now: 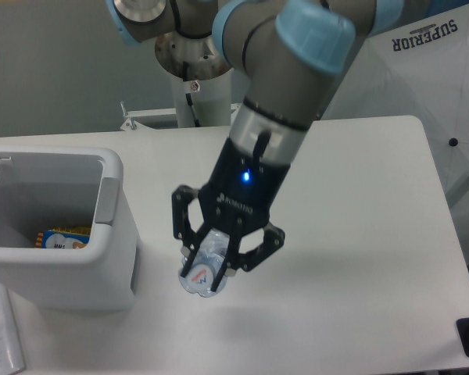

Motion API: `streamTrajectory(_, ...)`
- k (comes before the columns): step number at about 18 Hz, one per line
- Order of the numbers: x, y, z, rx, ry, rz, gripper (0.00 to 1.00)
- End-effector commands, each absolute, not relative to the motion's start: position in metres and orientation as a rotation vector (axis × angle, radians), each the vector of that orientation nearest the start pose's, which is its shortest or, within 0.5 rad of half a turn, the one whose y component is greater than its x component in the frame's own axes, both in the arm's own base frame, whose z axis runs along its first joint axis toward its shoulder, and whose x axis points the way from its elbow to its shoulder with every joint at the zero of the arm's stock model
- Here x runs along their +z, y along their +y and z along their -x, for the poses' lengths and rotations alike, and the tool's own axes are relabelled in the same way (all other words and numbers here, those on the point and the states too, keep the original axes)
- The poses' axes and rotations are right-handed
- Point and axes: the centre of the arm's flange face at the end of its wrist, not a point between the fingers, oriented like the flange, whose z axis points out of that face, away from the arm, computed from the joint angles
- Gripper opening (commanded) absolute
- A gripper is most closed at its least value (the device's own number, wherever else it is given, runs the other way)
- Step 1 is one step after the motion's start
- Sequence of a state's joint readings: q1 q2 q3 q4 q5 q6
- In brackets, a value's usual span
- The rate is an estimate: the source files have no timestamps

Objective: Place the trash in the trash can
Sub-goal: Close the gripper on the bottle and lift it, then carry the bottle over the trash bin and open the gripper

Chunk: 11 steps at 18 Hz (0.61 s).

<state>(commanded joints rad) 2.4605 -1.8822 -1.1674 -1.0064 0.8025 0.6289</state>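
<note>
Gripping bottle point(204, 270), end effector point(210, 266) down-tilted

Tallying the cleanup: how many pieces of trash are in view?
2: a crushed clear plastic bottle held in the gripper above the table, and a yellow-blue packet inside the light-grey bin. More may be hidden.

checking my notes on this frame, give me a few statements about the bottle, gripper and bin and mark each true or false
1. The gripper is shut on the crushed plastic bottle. True.
2. The bottle is already inside the trash can. False: it is held over the table, to the right of the can.
3. The trash can is empty. False: a yellow and blue packet lies at its bottom.
4. The trash can stands at the left side of the table. True.
5. The gripper is directly above the can's opening. False: it is beside the can.
</note>
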Motion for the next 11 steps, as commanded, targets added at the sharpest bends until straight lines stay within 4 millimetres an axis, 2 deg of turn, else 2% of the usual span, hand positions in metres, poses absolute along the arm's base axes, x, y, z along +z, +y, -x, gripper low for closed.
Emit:
streamTrajectory(2, 0.626, 0.558, 0.361, -0.144, 0.051, 2.127, 0.00)
streamTrajectory(5, 0.643, 0.554, 0.346, -0.201, 0.069, 2.072, 0.00)
streamTrajectory(8, 0.679, 0.540, 0.310, -0.300, 0.109, 1.977, 0.00)
streamTrajectory(11, 0.702, 0.531, 0.285, -0.349, 0.141, 1.924, 0.00)
